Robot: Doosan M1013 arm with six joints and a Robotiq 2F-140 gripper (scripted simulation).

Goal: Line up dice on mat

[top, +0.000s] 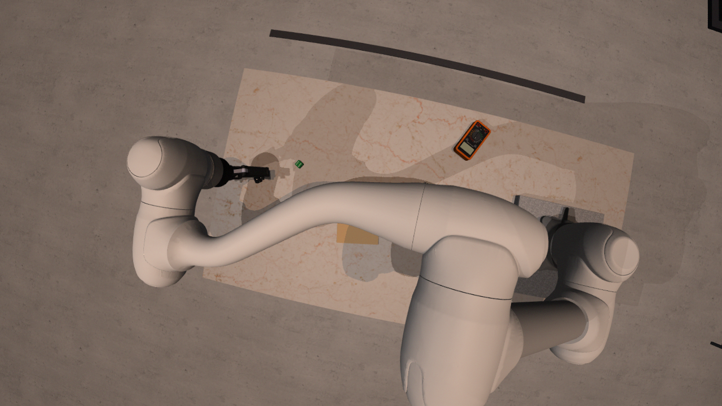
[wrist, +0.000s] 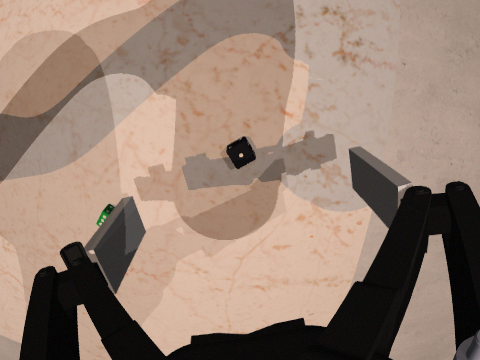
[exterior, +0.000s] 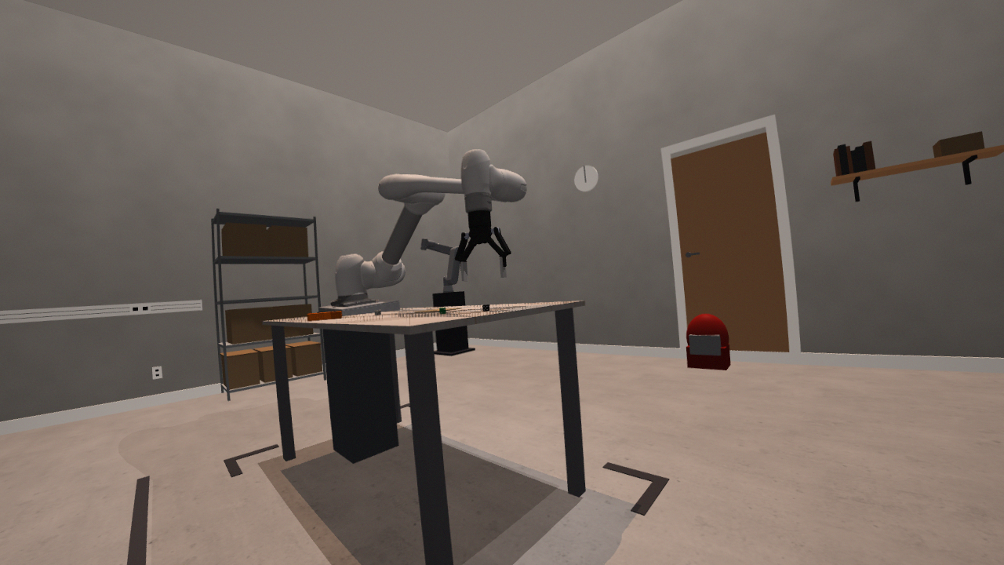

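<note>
A black die (wrist: 240, 154) lies flat on the marble table top with one pip up, straight below my gripper (wrist: 243, 192). The gripper is open wide and empty, well above the table (exterior: 482, 265). In the overhead view the gripper (top: 255, 173) hides this die. A green die (top: 298, 163) lies a little further along the table; in the wrist view it peeks out (wrist: 107, 214) behind my left finger. Both dice show as small specks in the side view, the black die (exterior: 485, 307) and the green die (exterior: 442, 309). The orange mat (top: 357, 234) is partly under my arm. I see no third die.
An orange multimeter (top: 472, 140) lies on the far side of the table, towards the base end. The table's left edge is close to the gripper. My forearm spans the table middle and covers part of it.
</note>
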